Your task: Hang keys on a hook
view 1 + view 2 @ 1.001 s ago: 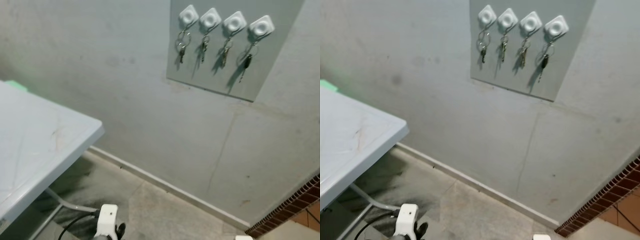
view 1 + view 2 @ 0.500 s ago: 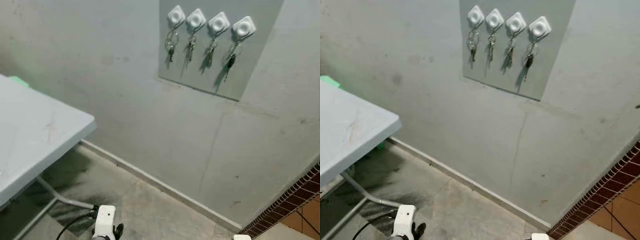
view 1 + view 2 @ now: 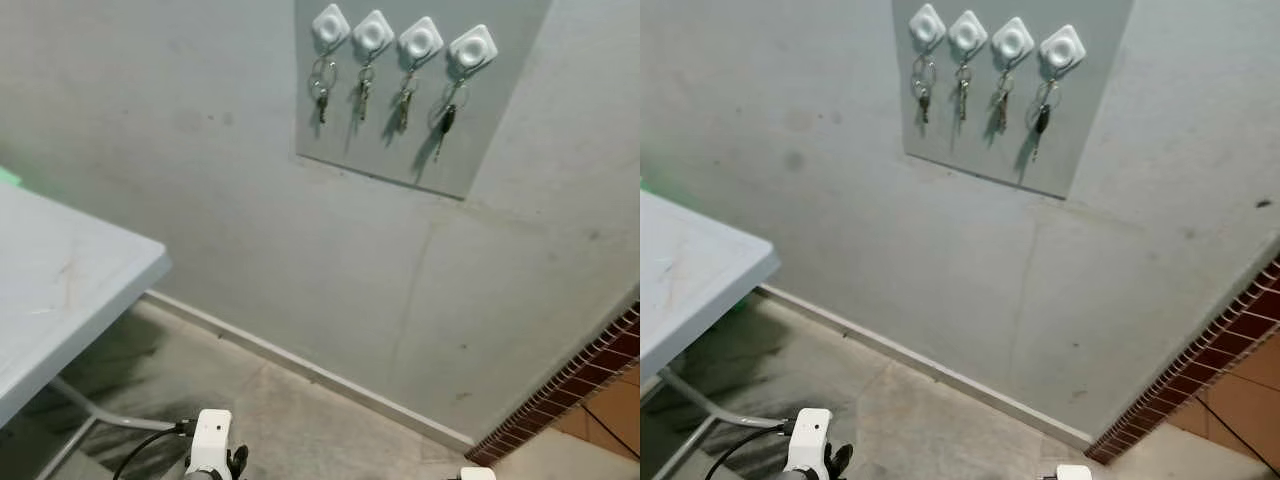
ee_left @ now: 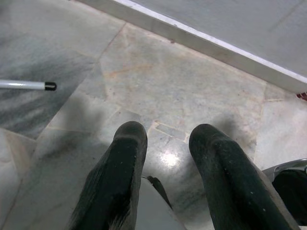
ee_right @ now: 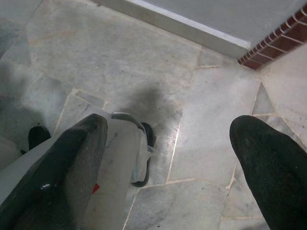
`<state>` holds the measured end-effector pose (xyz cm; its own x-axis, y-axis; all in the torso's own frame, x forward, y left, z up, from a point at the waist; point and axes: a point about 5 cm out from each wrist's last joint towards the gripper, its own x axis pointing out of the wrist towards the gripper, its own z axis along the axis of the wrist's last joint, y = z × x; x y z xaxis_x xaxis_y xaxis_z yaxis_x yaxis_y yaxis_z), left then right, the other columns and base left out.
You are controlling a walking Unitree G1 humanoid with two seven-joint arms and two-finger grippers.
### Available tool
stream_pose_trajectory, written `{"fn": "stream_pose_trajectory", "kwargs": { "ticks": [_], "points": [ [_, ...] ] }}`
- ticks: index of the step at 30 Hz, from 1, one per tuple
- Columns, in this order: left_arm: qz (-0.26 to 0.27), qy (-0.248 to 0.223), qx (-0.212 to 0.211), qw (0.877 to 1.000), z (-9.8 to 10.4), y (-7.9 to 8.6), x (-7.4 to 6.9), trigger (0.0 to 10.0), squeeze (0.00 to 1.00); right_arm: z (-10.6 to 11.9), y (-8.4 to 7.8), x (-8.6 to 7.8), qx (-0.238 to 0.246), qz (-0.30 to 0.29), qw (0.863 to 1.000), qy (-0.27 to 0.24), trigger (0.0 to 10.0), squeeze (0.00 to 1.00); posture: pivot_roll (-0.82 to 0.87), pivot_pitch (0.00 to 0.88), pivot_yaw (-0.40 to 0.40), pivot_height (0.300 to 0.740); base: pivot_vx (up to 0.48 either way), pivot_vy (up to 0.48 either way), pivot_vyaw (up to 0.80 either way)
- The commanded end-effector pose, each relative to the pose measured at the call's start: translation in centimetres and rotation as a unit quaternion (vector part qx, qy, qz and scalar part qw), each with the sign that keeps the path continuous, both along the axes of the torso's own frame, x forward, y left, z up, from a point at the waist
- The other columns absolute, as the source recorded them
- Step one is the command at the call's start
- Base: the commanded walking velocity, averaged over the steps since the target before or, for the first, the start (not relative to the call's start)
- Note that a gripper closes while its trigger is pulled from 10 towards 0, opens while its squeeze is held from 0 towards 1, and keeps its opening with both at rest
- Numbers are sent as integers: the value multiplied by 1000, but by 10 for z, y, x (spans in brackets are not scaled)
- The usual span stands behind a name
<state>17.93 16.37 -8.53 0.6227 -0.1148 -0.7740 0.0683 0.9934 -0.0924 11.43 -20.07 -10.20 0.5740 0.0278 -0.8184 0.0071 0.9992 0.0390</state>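
A grey board (image 3: 420, 110) on the wall carries a row of white square hooks (image 3: 373, 31). A set of keys (image 3: 363, 95) hangs from each hook; the rightmost set has a dark key (image 3: 442, 121). Both arms hang low, far below the board, and only the wrists' white tops reach the bottom edge of the left eye view. My left gripper (image 4: 168, 132) points at the stone floor, its fingers a little apart with nothing between them. My right gripper (image 5: 172, 124) is wide open over the floor and holds nothing.
A white folding table (image 3: 60, 290) juts in from the left, its metal leg (image 4: 24, 85) resting on the floor. A white baseboard (image 3: 300, 365) runs along the wall's foot. A brick strip (image 3: 570, 390) borders the right. My own foot (image 5: 139, 160) lies below the right gripper.
The whole picture has slid to the left, so the camera has moved; more of the table has left the frame. The keys and both hanging arms look unchanged.
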Motion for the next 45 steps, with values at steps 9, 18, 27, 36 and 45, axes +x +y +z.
{"fn": "stream_pose_trajectory", "kwargs": {
  "ticks": [9, 18, 27, 36, 45],
  "points": [
    [0, 2, -5, 1000, -1, 1, -2, 10000, 0, -5, -2, -14, 1, -2, 999, 32, 10000, 0, 25, 0, -8, 699, 0, -53, -628],
    [0, 3, -4, 1000, -1, 2, -3, 10000, 0, -7, -1, -20, -1, -4, 999, 47, 10000, 0, 25, 0, -7, 699, 0, -480, -627],
    [1, 6, -2, 1000, -2, 2, -4, 10000, 0, -8, -3, -24, -3, -5, 998, 55, 10000, 0, 26, 0, -9, 699, 0, -480, -630],
    [13, 13, 8, 1000, -3, 4, -5, 10000, 0, -8, -2, -26, -4, -8, 998, 60, 10000, 0, 25, 0, -10, 699, 0, -70, -89],
    [25, 19, 11, 999, -3, 6, -5, 10000, 0, -9, 0, -25, -3, -8, 998, 61, 10000, 0, 25, 0, -9, 699, 0, 0, 0]
  ]
}}
